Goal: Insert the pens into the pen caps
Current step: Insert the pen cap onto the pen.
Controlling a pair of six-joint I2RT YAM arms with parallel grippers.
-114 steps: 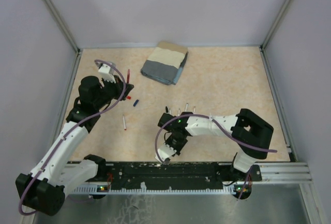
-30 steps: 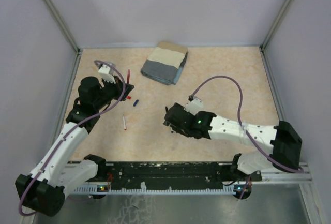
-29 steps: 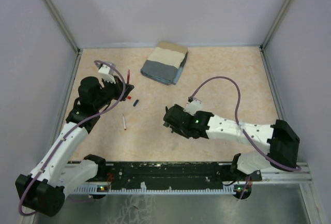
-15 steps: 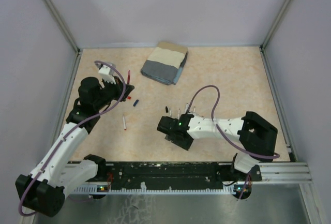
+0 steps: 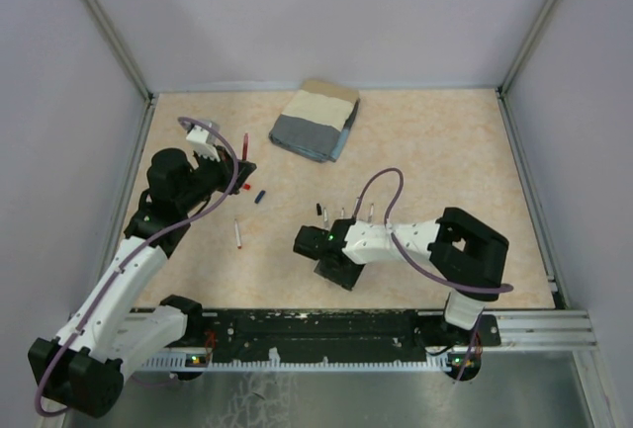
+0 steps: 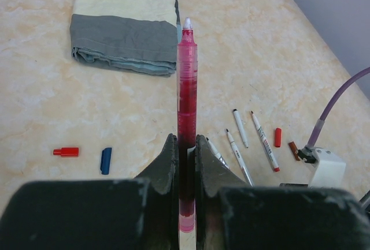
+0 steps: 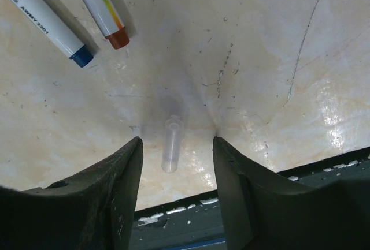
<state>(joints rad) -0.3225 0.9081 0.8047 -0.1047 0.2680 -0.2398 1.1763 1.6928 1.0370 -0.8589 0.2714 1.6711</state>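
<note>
On the beige marbled bench [image 5: 425, 151], near its front edge, a small clear cap [image 7: 171, 149] lies flat between the spread fingers of the right end effector [image 7: 176, 141], touching neither. The left end effector [image 6: 185, 149] is clamped on a red pen [image 6: 187, 77], whose white tip juts out beyond the fingers.

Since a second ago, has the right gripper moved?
Yes. The right gripper has come nearer the base rail, farther from the folded cloth, and now straddles a clear cap.
</note>
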